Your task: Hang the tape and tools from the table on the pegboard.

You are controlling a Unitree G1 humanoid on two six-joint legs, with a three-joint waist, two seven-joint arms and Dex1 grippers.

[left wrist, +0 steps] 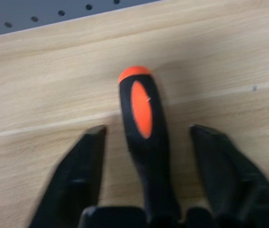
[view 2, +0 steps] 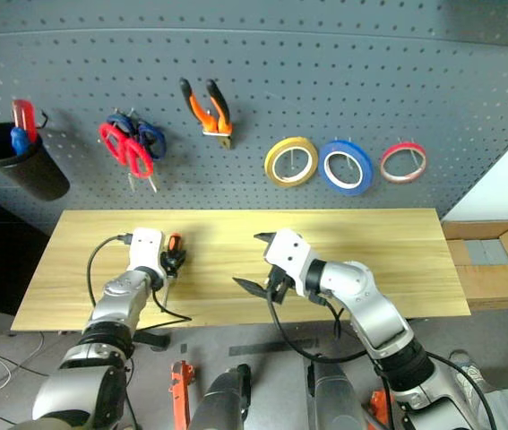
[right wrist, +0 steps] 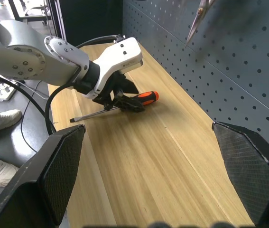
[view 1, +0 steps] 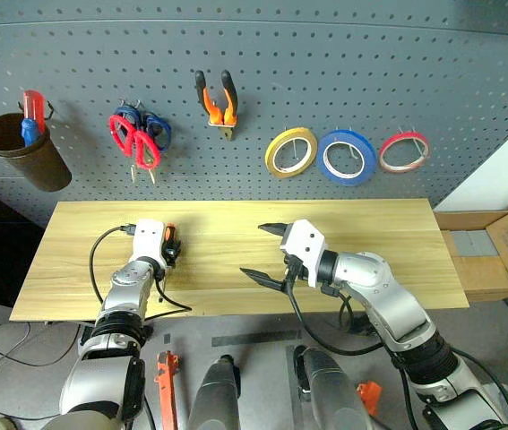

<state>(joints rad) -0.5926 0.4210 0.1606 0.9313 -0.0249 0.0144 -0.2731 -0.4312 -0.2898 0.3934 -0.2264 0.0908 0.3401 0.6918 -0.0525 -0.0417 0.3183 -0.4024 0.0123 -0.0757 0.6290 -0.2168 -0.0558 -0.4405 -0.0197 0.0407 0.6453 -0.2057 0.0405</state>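
A slim screwdriver [left wrist: 143,123] with an orange-and-black handle lies on the table [view 1: 370,233] near its left end. My left gripper [view 1: 171,251] is low over it, one finger on each side of the handle with a gap on both sides, open. My right gripper [view 1: 255,251] hovers open and empty over the table's middle. On the pegboard [view 1: 325,72] hang the red tape [view 1: 403,151], the red-handled scissors [view 1: 135,141] and the orange-and-black pliers [view 1: 217,103].
A yellow roll [view 1: 290,151] and a blue roll [view 1: 347,157] hang beside the red tape. Blue-handled scissors [view 1: 150,125] sit behind the red ones. A dark cup [view 1: 21,148] hangs at the far left. A cardboard box [view 1: 495,251] stands past the table's right end.
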